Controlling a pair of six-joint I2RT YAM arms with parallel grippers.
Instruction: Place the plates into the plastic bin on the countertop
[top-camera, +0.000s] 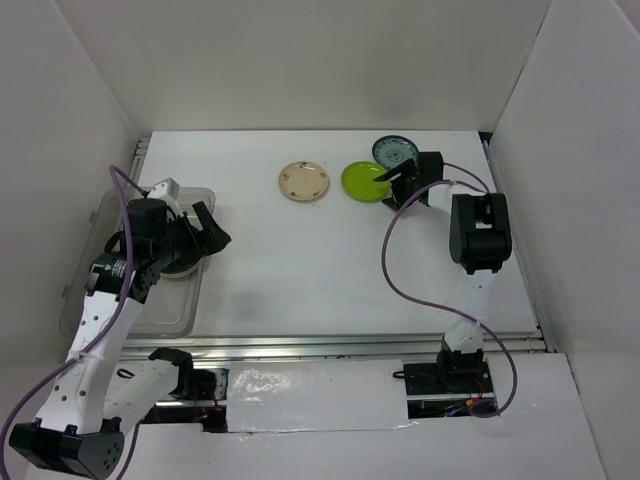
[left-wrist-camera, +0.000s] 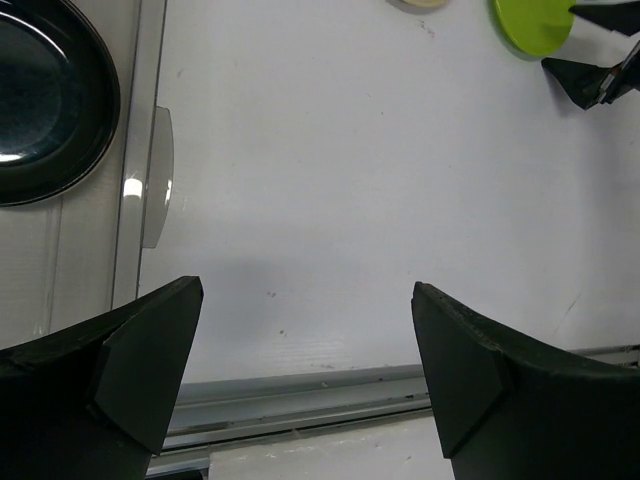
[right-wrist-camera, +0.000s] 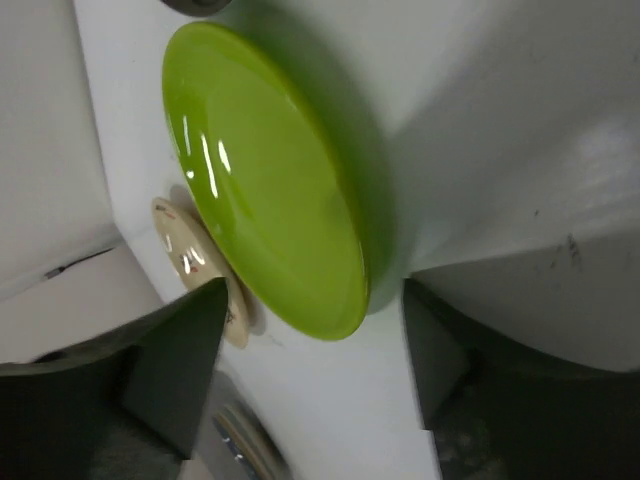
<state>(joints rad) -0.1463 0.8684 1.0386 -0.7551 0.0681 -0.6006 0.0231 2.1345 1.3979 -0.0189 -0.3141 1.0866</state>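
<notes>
Currently my right fingers (right-wrist-camera: 170, 370) spread at edge of lime plate (right-wrist-camera: 270, 230), well right of bin (top-camera: 75, 310), gripping nothing. I fear rim slips on closing, shoving it into cream plate (top-camera: 303, 181). Left fingers (left-wrist-camera: 140, 370) released over bin; black plate (left-wrist-camera: 40, 100) inside.

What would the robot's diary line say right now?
left jaws open, empty, by bin | right jaws open, straddling green plate | black plate in bin

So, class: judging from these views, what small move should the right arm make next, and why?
Probably close the right tool on the lime green plate: its open fingers straddle the plate's rim, and the plate lies on the countertop, outside the plastic bin.
</notes>
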